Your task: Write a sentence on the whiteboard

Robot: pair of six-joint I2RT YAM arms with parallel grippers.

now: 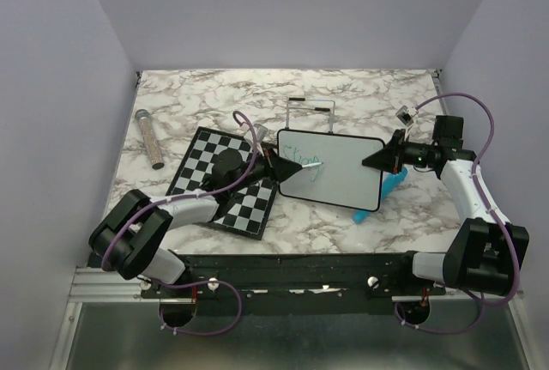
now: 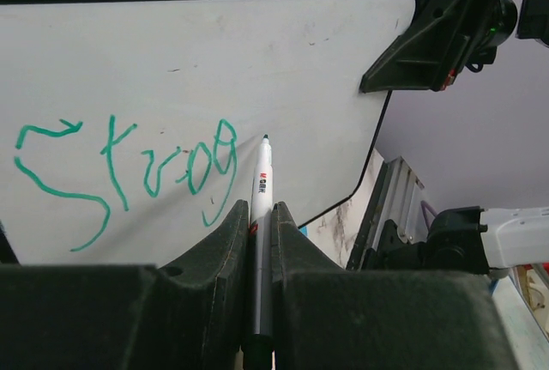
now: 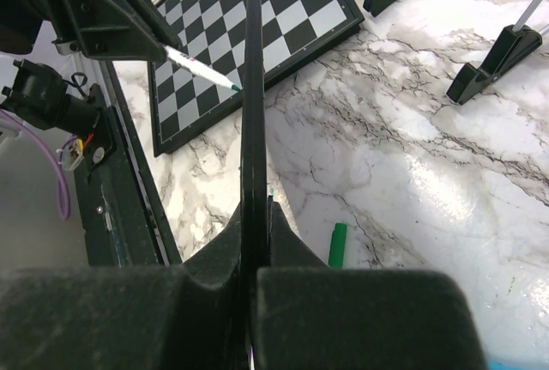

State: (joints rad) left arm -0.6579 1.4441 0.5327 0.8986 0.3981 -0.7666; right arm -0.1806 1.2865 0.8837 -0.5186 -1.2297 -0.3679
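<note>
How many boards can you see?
2. The chessboard lies flat on the table, left of center. The whiteboard is just right of it, its right edge clamped in the right gripper. No other board shows; none seems hidden.

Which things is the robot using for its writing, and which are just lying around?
In use: whiteboard, marker, green writing, left claw (holds marker), right claw (grips whiteboard edge).
Lying about: chessboard, speckled tube, wire stand.
</note>
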